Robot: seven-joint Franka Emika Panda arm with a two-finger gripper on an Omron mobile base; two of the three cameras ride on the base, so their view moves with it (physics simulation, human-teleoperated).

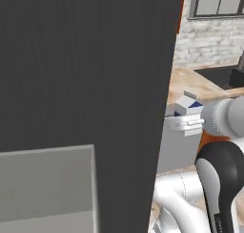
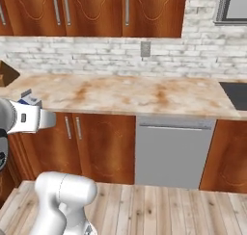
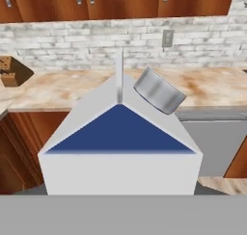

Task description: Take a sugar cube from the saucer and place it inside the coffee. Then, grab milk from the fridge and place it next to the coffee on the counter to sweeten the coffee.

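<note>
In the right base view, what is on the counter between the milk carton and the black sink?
Nothing: the counter between the milk carton and the sink is bare in the right base view.

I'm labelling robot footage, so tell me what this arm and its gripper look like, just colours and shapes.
The arm is built of rounded glossy white shells with dark, near-black joint sections, one wide black band curving across the links. The wrist end is a pale grey-white cylinder. The gripper looks white and blocky. No cables or readable markings show.

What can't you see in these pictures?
- Coffee, saucer, sugar cube: nowhere on the counter stretch shown.
- Claw fingers: in the hand view, the milk covers them.
- Fridge inside: in the left base view, its dark side hides it.
- Sink: cut off at the right base view's edge.
</note>
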